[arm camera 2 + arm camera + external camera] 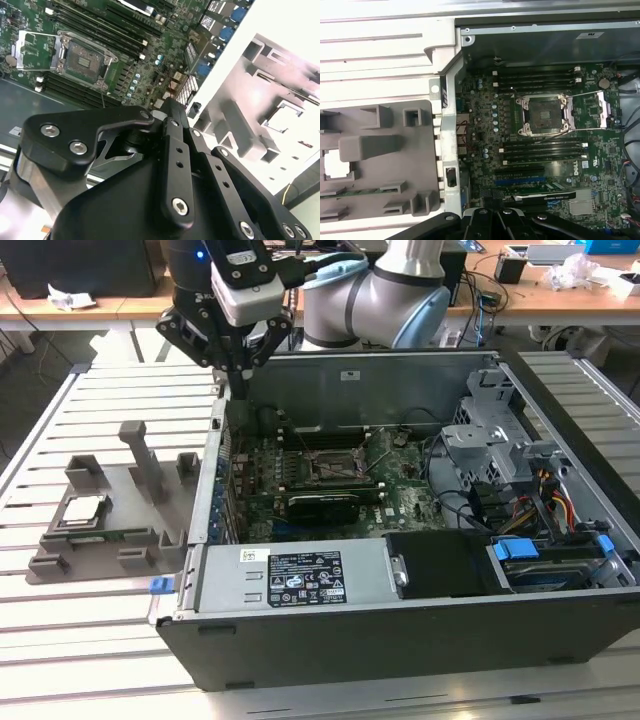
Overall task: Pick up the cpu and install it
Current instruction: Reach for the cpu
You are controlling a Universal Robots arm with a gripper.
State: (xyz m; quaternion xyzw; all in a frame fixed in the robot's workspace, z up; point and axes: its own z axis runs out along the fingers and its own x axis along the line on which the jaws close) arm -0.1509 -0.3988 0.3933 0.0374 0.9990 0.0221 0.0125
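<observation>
The cpu (82, 510), a flat silver square, lies in a recess of the grey holder (130, 530) to the exterior view's left of the open computer case. In the first wrist view the cpu (335, 165) shows as a bright square in that holder. My gripper (237, 380) hangs above the case's side wall, between the holder and the motherboard, with its fingers drawn together on nothing. The socket (335, 465) on the motherboard stands open with its metal frame lifted, and shows in both wrist views (542, 115) (85, 60).
A green memory stick (100, 535) lies on the holder in front of the cpu. The holder has upright posts (145, 455). Inside the case (400, 630) sit memory slots (535, 80), a black card (320, 505), cables and a drive cage (480, 440).
</observation>
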